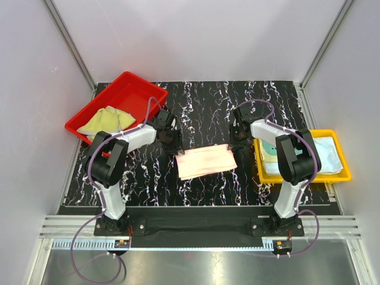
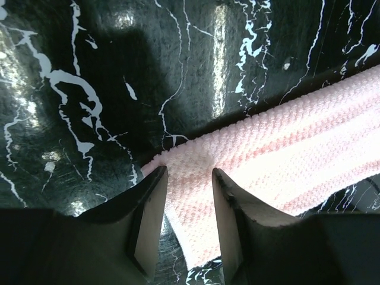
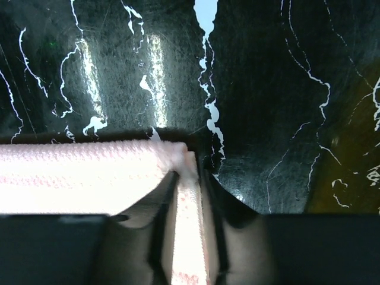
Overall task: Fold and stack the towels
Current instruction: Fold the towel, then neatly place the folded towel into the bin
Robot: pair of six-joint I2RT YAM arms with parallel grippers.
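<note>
A pink towel (image 1: 205, 160) is laid flat near the middle of the black marbled table (image 1: 208, 107), between the two arms, and appears to be folded into a long rectangle. Its far left corner is straddled by the left gripper (image 1: 173, 142). In the left wrist view the two fingers (image 2: 148, 208) are seen standing apart, with the corner of the knit cloth lying in the gap between them; nothing is clamped, and the jaws are released. The far right corner of the same towel is straddled by the right gripper (image 1: 239, 141). In the right wrist view a narrow strip of pink cloth is seen lying between the slightly open fingers, and the edge of the towel is drawn up slightly at that corner, but the cloth is not grasped there.

At the far left of the table a red tray (image 1: 127, 89) is set at an angle, and loosely lying yellow-green towels (image 1: 107, 120) are held in it. At the right edge a yellow tray (image 1: 309, 177) is placed just beside the right arm; folded towels are stacked in it, a pale blue towel (image 1: 329, 155) among them. How many lie there cannot be told.
</note>
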